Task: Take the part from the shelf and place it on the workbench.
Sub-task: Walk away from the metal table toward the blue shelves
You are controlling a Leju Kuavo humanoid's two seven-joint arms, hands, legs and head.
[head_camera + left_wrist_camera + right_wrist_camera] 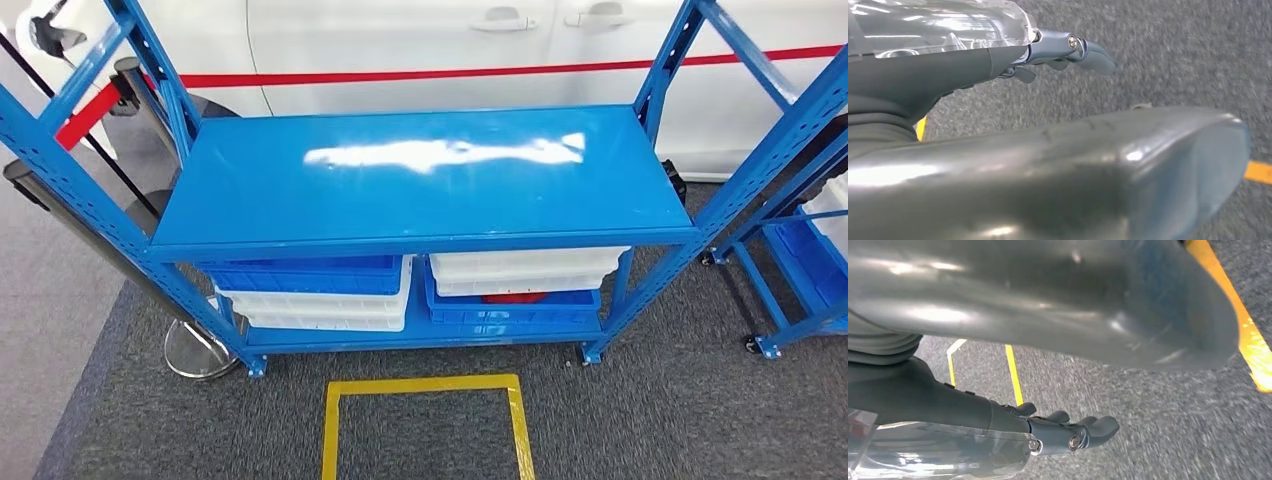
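A blue metal shelf (420, 190) stands in front of me in the head view, its top board bare and shiny. On the lower board, at the right, a red part (513, 297) peeks out of a blue bin (520, 312) under stacked white bins (525, 268). My left hand (963, 70) hangs over grey carpet with its fingers (1088, 52) stretched out and apart from the thumb, holding nothing. My right hand (973, 410) hangs the same way over the carpet, fingers (1090, 429) extended and nothing in them.
A blue bin (305, 275) on white bins (320, 310) fills the lower board's left side. A yellow tape square (425, 385) marks the carpet before the shelf. A second blue rack (800, 250) stands at the right, a stanchion base (195, 350) at the left, a white car (400, 40) behind.
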